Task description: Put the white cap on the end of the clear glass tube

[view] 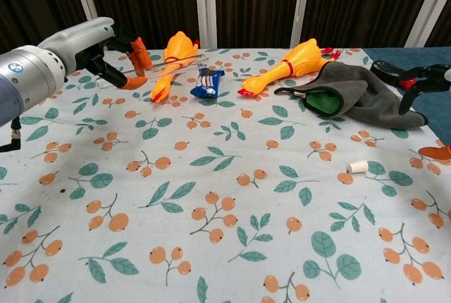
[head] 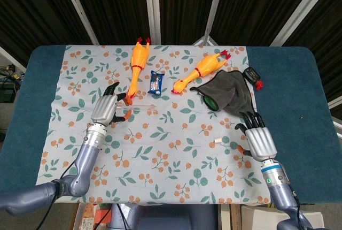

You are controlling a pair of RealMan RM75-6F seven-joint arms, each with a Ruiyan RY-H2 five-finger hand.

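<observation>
Right now my left hand (head: 106, 109) pinches the clear glass tube (view: 169, 67) between orange-tipped fingers and holds it lifted, roughly level, over the left part of the patterned cloth (head: 160, 150); in the chest view the tube crosses in front of the near rubber chicken (view: 171, 58). The white cap (head: 217, 141) lies on its side on the cloth, toward the desk's right edge, well apart from the tube. My right hand (head: 258, 139) hovers just beside the cap, on its right, fingers spread and holding nothing. Along the far edge lie a second rubber chicken (head: 202, 69), a blue snack packet (head: 156, 82) between the two chickens, and a grey cloth pouch (head: 228, 93) with a green opening. A small black and red object (head: 251, 75) sits on the blue desk (head: 291, 80) by the pouch.
</observation>
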